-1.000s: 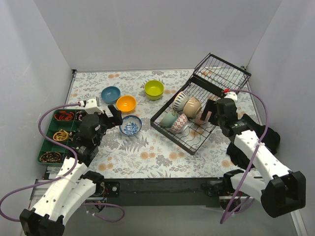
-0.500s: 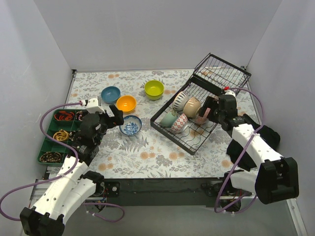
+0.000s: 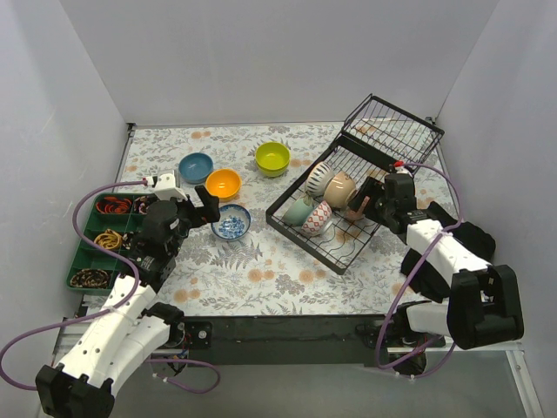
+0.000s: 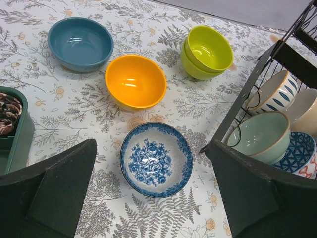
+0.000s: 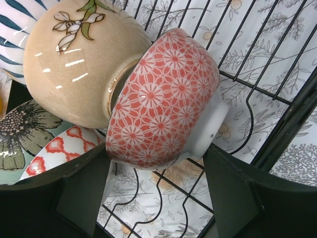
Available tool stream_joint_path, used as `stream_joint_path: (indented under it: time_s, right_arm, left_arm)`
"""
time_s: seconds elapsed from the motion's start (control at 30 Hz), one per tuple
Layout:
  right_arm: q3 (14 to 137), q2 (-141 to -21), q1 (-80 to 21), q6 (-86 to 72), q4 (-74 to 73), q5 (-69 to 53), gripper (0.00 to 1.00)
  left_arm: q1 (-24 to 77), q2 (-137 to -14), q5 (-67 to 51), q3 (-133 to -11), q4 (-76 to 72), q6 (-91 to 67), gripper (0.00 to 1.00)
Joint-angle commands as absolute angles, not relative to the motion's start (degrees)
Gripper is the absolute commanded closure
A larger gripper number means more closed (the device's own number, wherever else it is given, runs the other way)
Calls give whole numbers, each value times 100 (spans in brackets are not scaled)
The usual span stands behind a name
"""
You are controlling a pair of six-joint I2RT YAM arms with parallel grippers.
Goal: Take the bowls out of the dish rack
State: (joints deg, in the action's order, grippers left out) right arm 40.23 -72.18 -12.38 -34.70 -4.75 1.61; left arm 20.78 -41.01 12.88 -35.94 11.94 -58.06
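Since a second ago the right arm has folded in closer to the dish rack [image 3: 336, 262], carrying the right claw [image 3: 370, 196] up to the pink bowl [image 3: 357, 207]. The left arm has hardly shifted.

From the top camera, the rack sits on the right side of the bench [image 3: 261, 274], with its raised basket tier [image 3: 392, 129] tilted up at the far end. Five bowls stand in its slotted base. These are a striped bowl [image 3: 319, 178], a beige bowl [image 3: 339, 189], the pink one, a pale-green bowl [image 3: 298, 211] and a red-lattice bowl [image 3: 317, 219]. Four more are out on the bench, well apart from the rack: a blue bowl [image 3: 196, 167], an orange bowl [image 3: 223, 183], a lime bowl [image 3: 272, 158] and a blue-and-white bowl [image 3: 231, 223]. The left claw [image 3: 207, 207] hangs just beside the last of these, near the green tray [image 3: 87, 259].

The left wrist camera shows that claw spread wide and holding nothing. The blue-and-white bowl sits upright on the bench between its two fingers [image 4: 64, 188]. The orange, blue and lime bowls lie beyond it, and the lime one looks like two nested together.

The right wrist camera shows the right claw wide too, one finger on each side of the pink bowl. That bowl rests on its side on the rack wires, its rim against the beige bowl. Whether either finger touches it cannot be told.
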Motion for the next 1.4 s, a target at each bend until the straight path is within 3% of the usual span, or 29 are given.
stream_joint_path:
  time_s: [0.0,0.23,0.37,0.5,0.97,1.37]
  right_arm:
    - [3911,-7251,-1204,-3560,-97,105,23]
    - [3902,-7111,-1204,-3446,-79,193,44]
    - [3894,-6900,-1195,-3340,-149,325,73]
    - [3946,-6610,-1213,-3234,-360,553,86]
    - [3964,-5766,-1204,-3050,-571,457,91]
    - [3868,-4641,-1213,-3146,-238,-658,91]
  left_arm:
    - [2048,-4096,1248,-3639,1134,-5748,2]
    - [2048,-4131,1178,-3630,1125,-5748,2]
    - [2057,-4166,1134,-3639,1125,-5757,2]
    - [2057,-4192,1090,-3647,1125,-5748,2]
    - [2048,-4324,835,-3648,1143,-5748,2]
    - [2057,-5193,-1132,-4051,941,-6319,2]
